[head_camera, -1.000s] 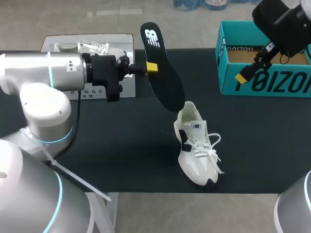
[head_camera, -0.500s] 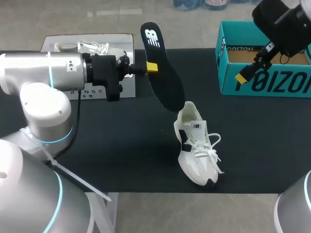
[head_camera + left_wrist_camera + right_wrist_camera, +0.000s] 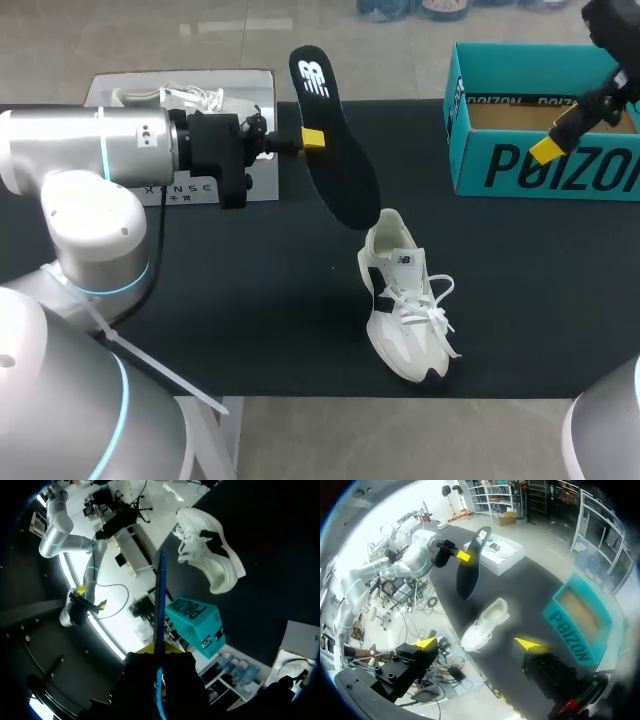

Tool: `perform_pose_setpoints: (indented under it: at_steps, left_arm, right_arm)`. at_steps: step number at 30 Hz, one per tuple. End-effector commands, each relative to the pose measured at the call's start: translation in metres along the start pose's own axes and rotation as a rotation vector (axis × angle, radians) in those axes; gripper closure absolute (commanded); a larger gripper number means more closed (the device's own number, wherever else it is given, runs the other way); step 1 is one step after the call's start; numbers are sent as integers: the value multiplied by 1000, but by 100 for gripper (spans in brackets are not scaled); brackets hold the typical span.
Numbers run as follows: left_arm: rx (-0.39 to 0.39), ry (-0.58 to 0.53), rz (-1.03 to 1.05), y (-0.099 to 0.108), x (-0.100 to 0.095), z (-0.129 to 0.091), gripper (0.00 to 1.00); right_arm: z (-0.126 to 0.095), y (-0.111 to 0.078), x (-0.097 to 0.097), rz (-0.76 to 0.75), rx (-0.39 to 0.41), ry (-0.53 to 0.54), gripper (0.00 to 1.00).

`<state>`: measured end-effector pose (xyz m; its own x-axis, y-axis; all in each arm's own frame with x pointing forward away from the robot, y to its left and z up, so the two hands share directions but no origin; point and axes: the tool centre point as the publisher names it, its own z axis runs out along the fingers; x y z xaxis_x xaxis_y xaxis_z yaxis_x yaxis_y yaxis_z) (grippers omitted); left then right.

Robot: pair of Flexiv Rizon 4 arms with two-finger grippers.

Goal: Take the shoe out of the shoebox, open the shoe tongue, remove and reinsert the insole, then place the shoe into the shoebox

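Note:
My left gripper [image 3: 311, 138] is shut on the edge of a black insole [image 3: 338, 165] and holds it slanted in the air above the back middle of the table. From the left wrist the insole [image 3: 160, 590] shows edge-on between the fingers. The white and black shoe [image 3: 405, 300] lies on the black tabletop just below the insole's lower end, toe toward the front edge. The teal shoebox [image 3: 500, 165] stands open at the back right. My right gripper [image 3: 560, 135] hangs open high over the box's front wall, nothing between its yellow tips [image 3: 477, 643].
A second white shoe [image 3: 190, 97] rests on a white board [image 3: 120, 88] at the back left, behind my left arm. Bare black tabletop lies around the shoe [image 3: 485, 625] and between it and the shoebox [image 3: 572, 640].
My right arm has shifted to the right, its yellow tip now in front of the first "O" on the box. The left arm, insole and shoe have not moved.

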<state>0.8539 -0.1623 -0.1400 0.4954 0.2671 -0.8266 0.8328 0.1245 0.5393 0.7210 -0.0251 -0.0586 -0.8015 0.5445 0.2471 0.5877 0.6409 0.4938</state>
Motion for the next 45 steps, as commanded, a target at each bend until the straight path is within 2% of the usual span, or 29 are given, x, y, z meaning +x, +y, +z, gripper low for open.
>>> perform_pose_setpoints:
  at_steps: [1, 6, 12, 18, 26, 33, 45]
  left_arm:
    - [-3, -1, 2, -1, 1, 0, 100]
    - [-3, -1, 2, -1, 1, 0, 100]
    - [-3, -1, 2, -1, 1, 0, 100]
    - [-3, -1, 2, -1, 1, 0, 100]
    - [-3, -1, 2, -1, 1, 0, 100]
    - [-3, -1, 2, -1, 1, 0, 100]
    - [-3, -1, 2, -1, 1, 0, 100]
  right_arm:
    - [11, -12, -26, -33, -106, 315, 0]
    - [23, -3, -29, -67, -113, 392, 0]
    - [40, 17, -19, -99, -123, 455, 0]
    - [68, 35, -5, -88, -136, 523, 0]
    - [104, 59, 12, -60, -151, 540, 0]
    - [130, 85, 13, -59, -157, 565, 0]
    - [161, 115, 9, -70, -183, 561, 0]
